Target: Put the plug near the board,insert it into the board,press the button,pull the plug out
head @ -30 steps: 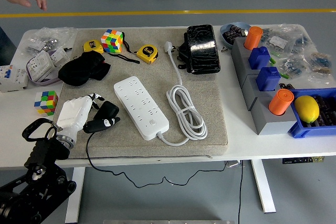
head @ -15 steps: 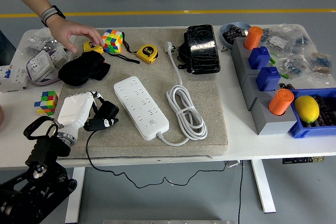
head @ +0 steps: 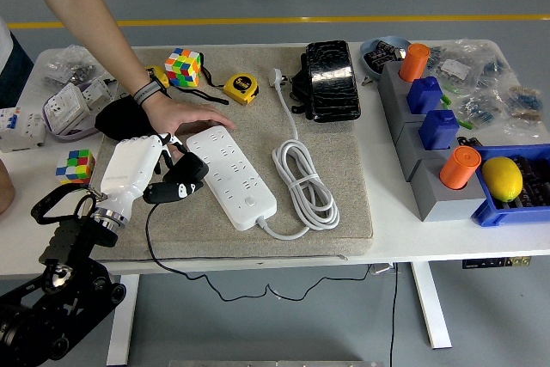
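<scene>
At eleven o'clock on the grey mat (head: 344,186), a colourful puzzle cube (head: 184,66) beside two yellow tape measures (head: 241,88), with a black case (head: 329,79) at twelve. At nine, on the white counter (head: 430,238), a second puzzle cube (head: 75,165) and white sockets (head: 64,107). At three, grey blocks (head: 430,180) carrying orange cylinders (head: 459,166) and blue caps (head: 438,128), next to a lemon (head: 502,178) in a blue bin (head: 498,211).

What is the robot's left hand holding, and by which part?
The left hand holds the black plug by its rear body, where the cable leaves.
</scene>
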Available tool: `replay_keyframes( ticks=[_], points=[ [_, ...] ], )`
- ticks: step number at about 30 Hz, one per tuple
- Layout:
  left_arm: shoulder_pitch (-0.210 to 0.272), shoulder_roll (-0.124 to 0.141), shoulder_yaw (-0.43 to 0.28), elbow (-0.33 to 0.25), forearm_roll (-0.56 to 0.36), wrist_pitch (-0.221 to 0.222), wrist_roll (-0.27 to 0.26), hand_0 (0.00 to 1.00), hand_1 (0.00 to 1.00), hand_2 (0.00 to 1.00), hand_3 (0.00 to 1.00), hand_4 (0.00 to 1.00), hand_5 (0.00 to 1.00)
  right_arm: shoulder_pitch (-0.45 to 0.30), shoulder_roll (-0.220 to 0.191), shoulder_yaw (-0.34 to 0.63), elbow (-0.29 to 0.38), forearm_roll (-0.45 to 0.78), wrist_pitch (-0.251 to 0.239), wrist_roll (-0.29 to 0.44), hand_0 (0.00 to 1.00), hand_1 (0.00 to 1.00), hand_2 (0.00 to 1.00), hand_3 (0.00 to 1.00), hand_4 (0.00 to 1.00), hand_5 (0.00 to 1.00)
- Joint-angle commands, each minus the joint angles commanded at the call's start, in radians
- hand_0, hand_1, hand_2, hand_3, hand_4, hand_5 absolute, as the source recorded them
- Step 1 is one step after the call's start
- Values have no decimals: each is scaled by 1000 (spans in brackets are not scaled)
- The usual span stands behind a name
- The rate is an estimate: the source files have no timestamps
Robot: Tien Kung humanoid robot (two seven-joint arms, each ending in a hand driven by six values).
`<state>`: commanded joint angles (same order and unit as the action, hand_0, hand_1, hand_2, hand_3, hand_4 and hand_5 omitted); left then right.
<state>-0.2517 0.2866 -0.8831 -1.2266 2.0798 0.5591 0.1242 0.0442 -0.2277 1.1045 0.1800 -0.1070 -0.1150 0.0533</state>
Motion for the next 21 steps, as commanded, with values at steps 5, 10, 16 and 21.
replay_keyframes(
  ticks=[5,10,16,21],
  points=[
    [-13,4,-11,15,-72,4,-76,147,256,343,526,841,2,1,0,-2,0,-2,3,-1,494,586,544,508,835,371],
    [-33,2,17,45,-151,18,-153,159,254,341,524,837,2,2,-1,-9,0,0,3,-3,493,585,544,507,835,370],
    [-53,3,55,71,-230,11,-232,165,254,342,524,833,2,7,-4,-14,0,2,4,-2,494,585,543,507,835,370],
    [-69,5,75,88,-243,-1,-258,165,254,342,524,833,2,6,-6,-17,0,4,4,-3,494,585,543,507,835,370]
  ],
)
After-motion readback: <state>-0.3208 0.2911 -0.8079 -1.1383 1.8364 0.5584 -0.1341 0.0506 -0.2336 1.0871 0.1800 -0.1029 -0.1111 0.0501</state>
